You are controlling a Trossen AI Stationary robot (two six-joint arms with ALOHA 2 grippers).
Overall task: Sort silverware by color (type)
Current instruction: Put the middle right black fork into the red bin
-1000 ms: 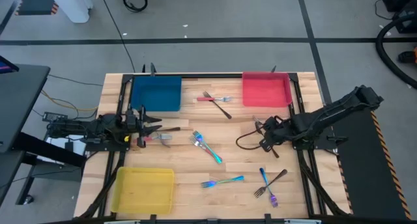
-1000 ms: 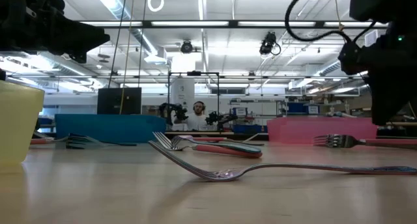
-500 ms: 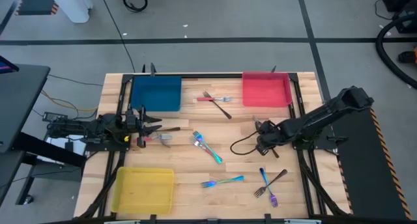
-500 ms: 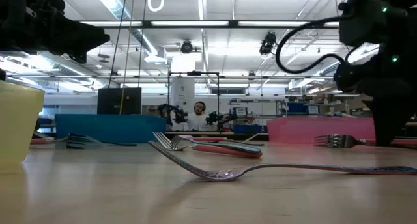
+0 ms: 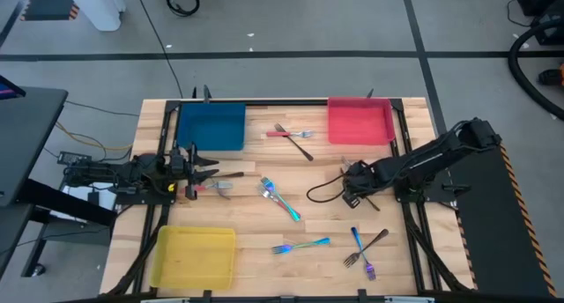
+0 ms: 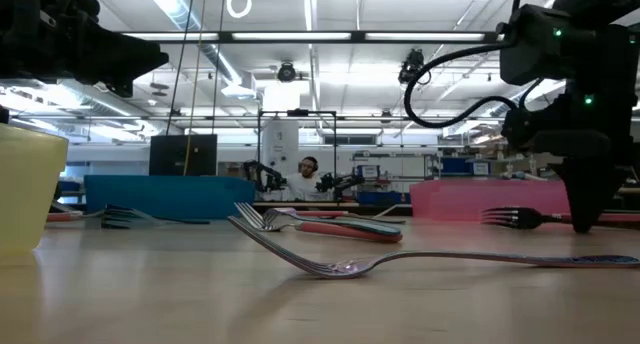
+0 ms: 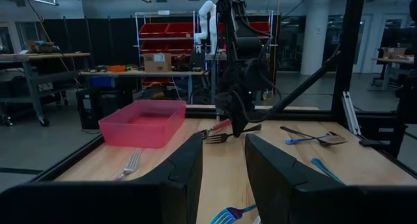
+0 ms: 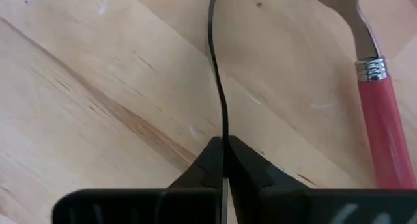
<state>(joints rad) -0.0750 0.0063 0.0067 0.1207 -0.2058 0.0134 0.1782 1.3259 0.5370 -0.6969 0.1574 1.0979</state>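
My right gripper [image 5: 351, 187] points down at the table, right of centre, shut on a thin dark utensil [image 8: 218, 87]. A red-handled fork [image 8: 381, 120] lies close beside it on the wood; the low view shows its prongs [image 6: 515, 217]. My left gripper [image 5: 211, 171] waits level and open at the table's left edge. Below it lie red-handled pieces [image 5: 207, 188] and a dark one [image 5: 234, 173]. Other silverware lies flat: a red and a dark fork crossed [image 5: 295, 137], iridescent forks [image 5: 280, 199] [image 5: 301, 246], and an iridescent and a dark one crossed [image 5: 363, 248]. My right gripper pinches the dark utensil's slim shaft [image 8: 223, 129] between its two fingertips, which come from above and point down. The shaft runs on away from the fingers, close over the wood. Whether it is lifted clear I cannot tell.
A blue tray [image 5: 211, 125] stands at the far left, a red tray [image 5: 359, 121] at the far right and a yellow tray [image 5: 194, 256] at the near left. A black cable [image 5: 319, 197] loops from the right wrist over the table. A person sits in the room behind.
My right gripper has come down to the table top and shifted a little toward the table's left edge, tipping steeper. The silverware and trays lie as before.
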